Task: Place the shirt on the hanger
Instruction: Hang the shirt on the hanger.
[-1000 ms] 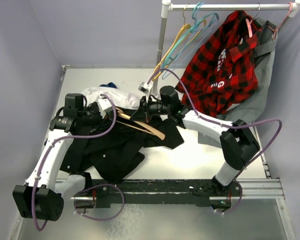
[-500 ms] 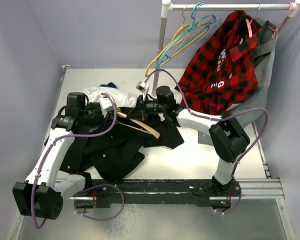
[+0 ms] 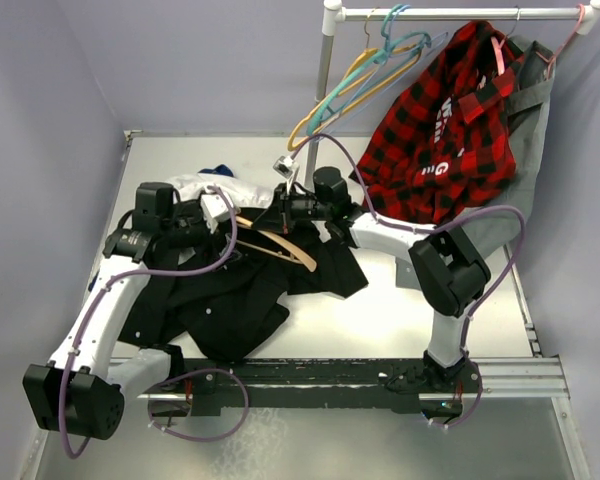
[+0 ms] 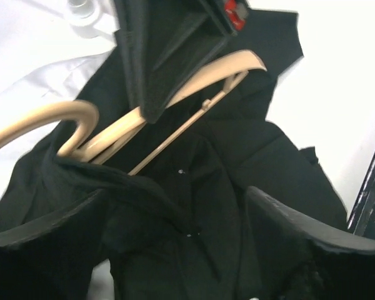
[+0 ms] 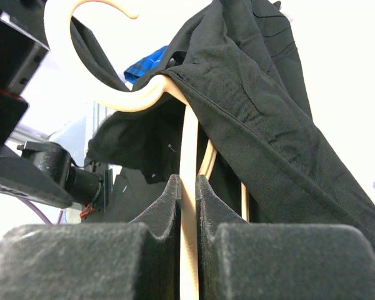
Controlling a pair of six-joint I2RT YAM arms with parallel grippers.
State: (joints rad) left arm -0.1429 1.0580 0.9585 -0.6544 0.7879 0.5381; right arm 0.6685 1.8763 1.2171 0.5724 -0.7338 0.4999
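Note:
The black shirt [image 3: 230, 300] lies crumpled on the table's left half, with one part draped over the tan hanger [image 3: 280, 245]. My right gripper [image 3: 282, 210] is shut on one flat arm of the hanger [image 5: 189, 156] and holds it off the table; the shirt [image 5: 256, 94] hangs over its shoulder below the hook. My left gripper [image 3: 223, 212] is at the hanger's hook end. In the left wrist view its jaws [image 4: 175, 206] stand wide open over the shirt [image 4: 250, 150], holding nothing, and the hanger [image 4: 194, 84] runs just beyond them.
A white shirt [image 3: 220, 190] lies behind the black one. At the back right a white rack [image 3: 325, 70] carries teal and yellow hangers [image 3: 360, 80], a red-and-black plaid shirt [image 3: 440, 120] and a grey garment [image 3: 525, 170]. Grey walls close in the left and back.
My left gripper has opened and let go of the shirt fabric. My right arm has carried the hanger a little left and farther back.

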